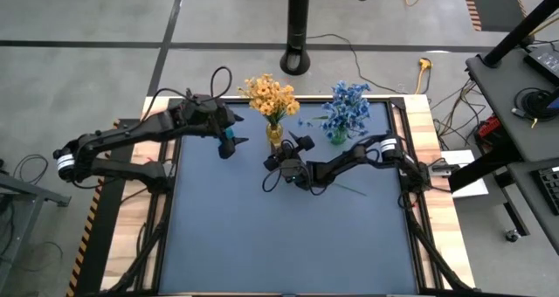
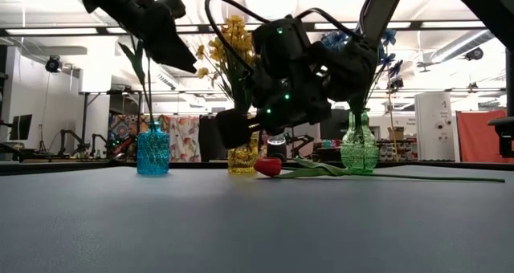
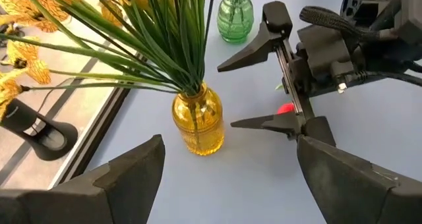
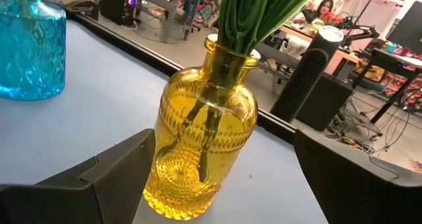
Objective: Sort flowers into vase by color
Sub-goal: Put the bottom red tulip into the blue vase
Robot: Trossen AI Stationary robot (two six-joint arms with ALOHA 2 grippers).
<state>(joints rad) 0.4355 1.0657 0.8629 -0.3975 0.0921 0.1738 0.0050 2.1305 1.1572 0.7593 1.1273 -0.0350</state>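
One red flower [image 2: 268, 167] lies flat on the table (stem trailing) just under the right gripper [image 1: 281, 162], its jaws spread wide.

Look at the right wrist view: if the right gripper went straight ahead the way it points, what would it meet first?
Most likely the yellow vase. It stands directly ahead between the open right gripper, holding green stems. How far off it is remains unclear.

high: overhead, straight down | low: table level | wrists: close, both facing yellow vase [image 3: 196, 118]
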